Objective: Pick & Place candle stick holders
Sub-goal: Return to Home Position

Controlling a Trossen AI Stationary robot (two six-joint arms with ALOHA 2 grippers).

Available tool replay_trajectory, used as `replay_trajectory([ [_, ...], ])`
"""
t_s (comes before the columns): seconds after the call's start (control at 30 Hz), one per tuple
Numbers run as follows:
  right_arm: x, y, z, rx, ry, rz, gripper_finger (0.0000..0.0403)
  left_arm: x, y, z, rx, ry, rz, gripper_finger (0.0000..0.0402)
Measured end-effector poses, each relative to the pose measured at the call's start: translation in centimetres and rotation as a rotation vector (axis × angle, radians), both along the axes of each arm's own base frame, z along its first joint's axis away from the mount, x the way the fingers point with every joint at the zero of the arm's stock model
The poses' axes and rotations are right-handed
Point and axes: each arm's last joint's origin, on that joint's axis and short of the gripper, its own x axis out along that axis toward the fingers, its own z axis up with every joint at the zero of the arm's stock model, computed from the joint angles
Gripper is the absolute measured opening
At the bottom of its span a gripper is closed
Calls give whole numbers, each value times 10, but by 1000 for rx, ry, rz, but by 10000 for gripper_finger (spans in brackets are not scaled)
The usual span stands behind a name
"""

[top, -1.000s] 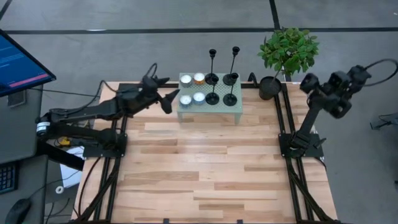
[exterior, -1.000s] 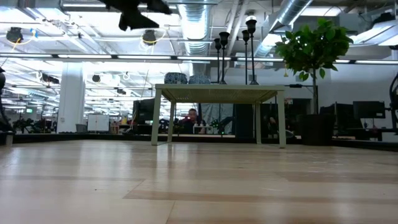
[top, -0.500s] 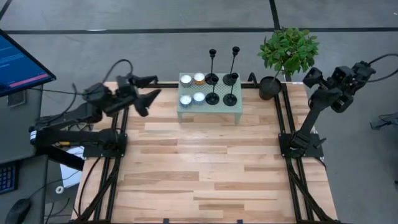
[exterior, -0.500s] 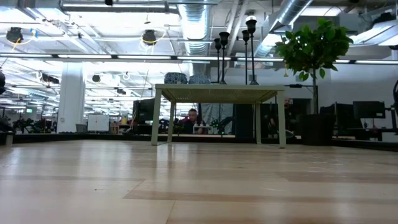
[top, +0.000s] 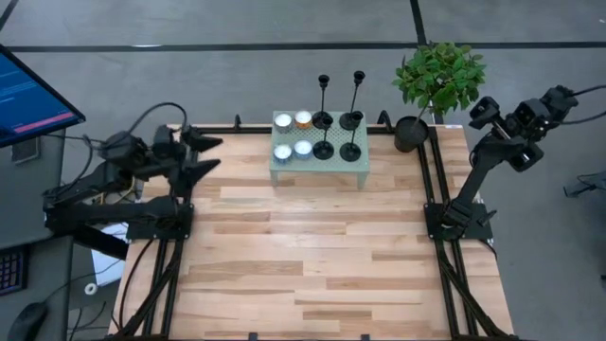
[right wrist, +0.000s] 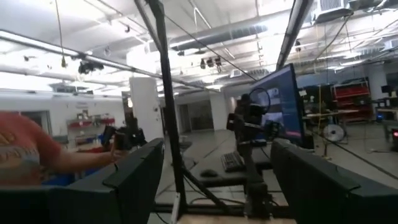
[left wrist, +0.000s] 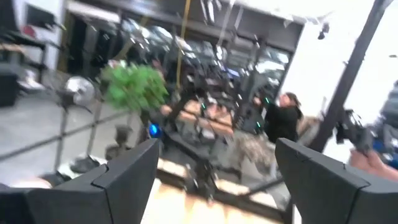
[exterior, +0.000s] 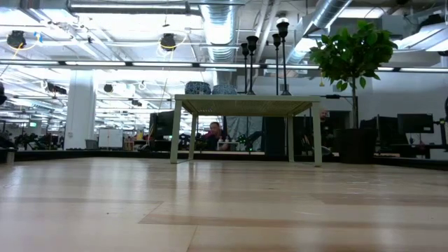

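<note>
Four black candle stick holders stand by their disc bases on a small pale green table (top: 318,169) at the far middle: two taller ones (top: 324,99) (top: 356,95) on the right, two shorter ones (top: 323,149) (top: 350,150) on the left. Their cup tops show in the low view (exterior: 282,28). My left gripper (top: 201,156) is open and empty over the table's far left corner, well left of the holders. My right gripper (top: 482,110) is open and empty, raised beyond the far right corner. Both also show open in their wrist views (left wrist: 214,180) (right wrist: 217,180).
Several small candles (top: 293,134) sit on the left half of the small table. A potted green plant (top: 437,78) in a black pot (top: 410,133) stands at the far right corner. A monitor (top: 33,99) is off the left edge. People show beyond the table (left wrist: 283,115) (right wrist: 25,155).
My left gripper has drawn back from beside the small table toward the table's left edge, staying open and empty, and has left the low view. My right gripper has moved a little farther toward the right, away from the plant. The holders have not moved.
</note>
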Motion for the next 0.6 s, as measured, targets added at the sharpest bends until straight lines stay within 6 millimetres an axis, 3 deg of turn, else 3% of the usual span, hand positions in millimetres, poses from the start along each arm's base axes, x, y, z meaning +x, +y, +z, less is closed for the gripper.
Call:
replay_trajectory([
  [0.27,0,1,-5,-67,27,35,286,15,3,-25,-53,82,-37,316],
  [0.6,14,27,-17,-114,39,139,286,34,7,-65,-153,177,-54,302],
])
